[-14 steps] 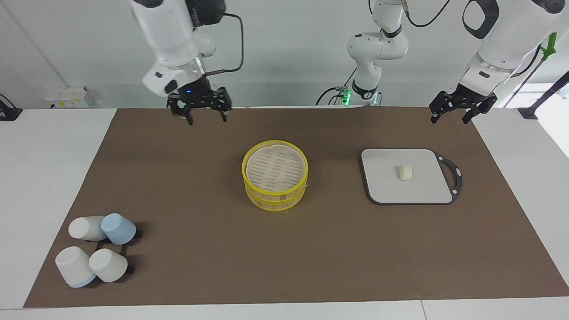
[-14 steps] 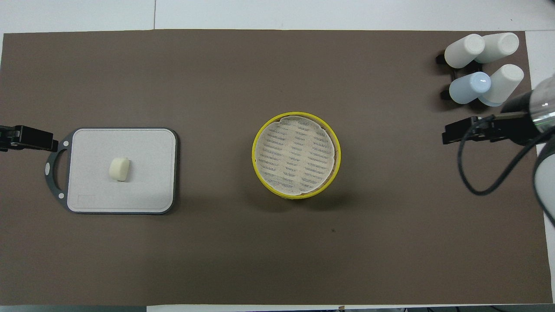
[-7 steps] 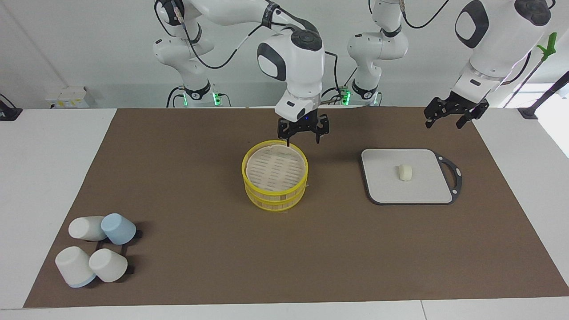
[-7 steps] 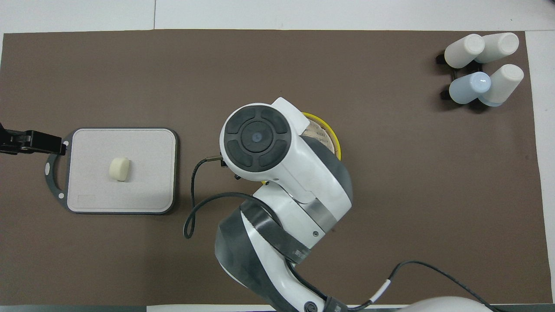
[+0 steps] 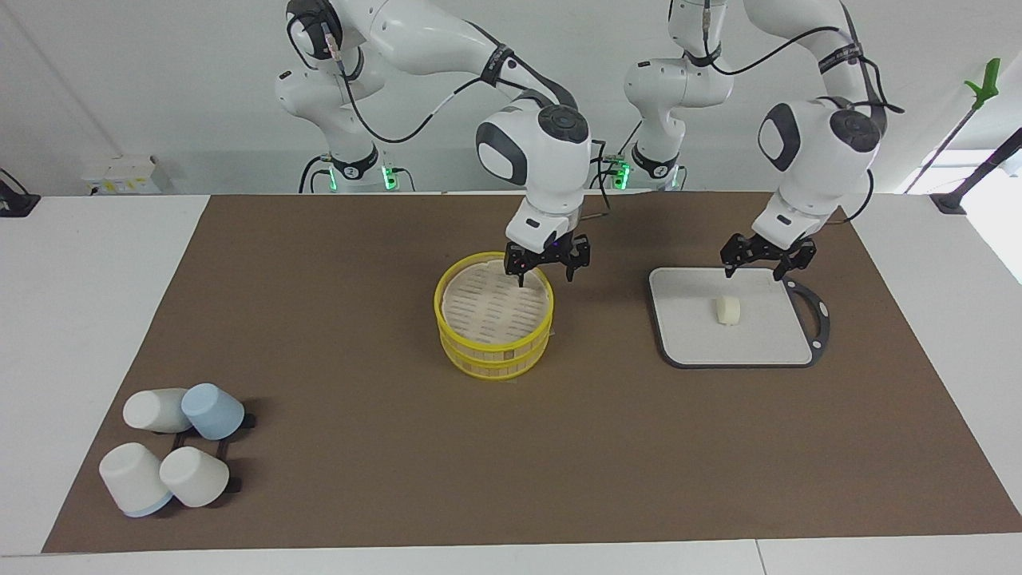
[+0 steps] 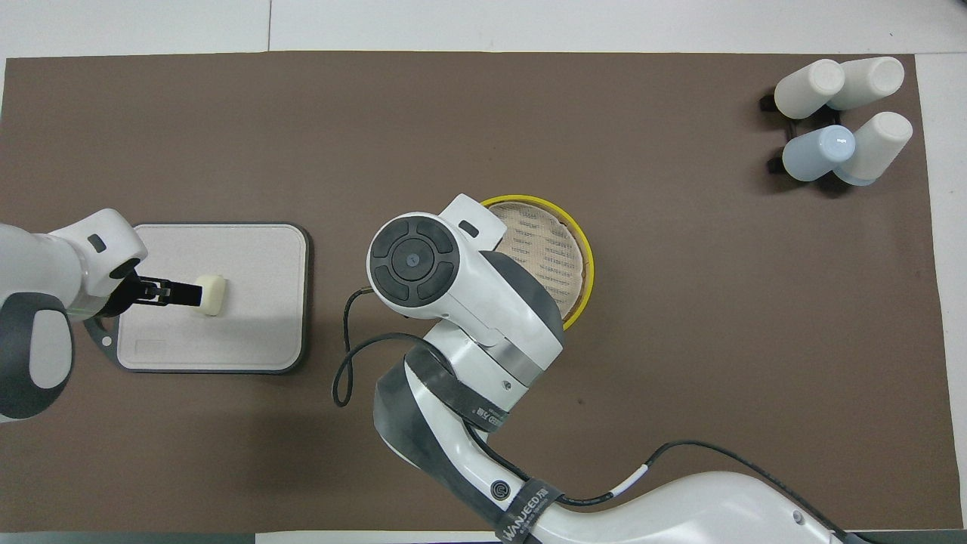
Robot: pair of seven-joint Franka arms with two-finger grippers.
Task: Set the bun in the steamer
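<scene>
The bun (image 5: 727, 310) lies on the grey board (image 5: 695, 339), also seen in the overhead view (image 6: 209, 295). My left gripper (image 5: 758, 273) is open and empty, still well above the board, just short of the bun; in the overhead view its fingers (image 6: 174, 290) reach the bun's side. The steamer (image 5: 493, 319) stands mid-table with its pale slatted top showing (image 6: 555, 249). My right gripper (image 5: 546, 278) is open and empty, its jaws still above the steamer's yellow rim on the side nearer the board. In the overhead view the right arm hides this gripper.
Several white and blue cups (image 5: 172, 447) lie tipped on a black rack at the right arm's end, farther from the robots (image 6: 838, 121). The board's dark handle (image 5: 814, 307) points toward the left arm's end. A brown mat (image 5: 359, 479) covers the table.
My right gripper swung from the right arm's end to the steamer and came down to just above its rim. My left gripper moved almost straight down toward the board, close to the bun.
</scene>
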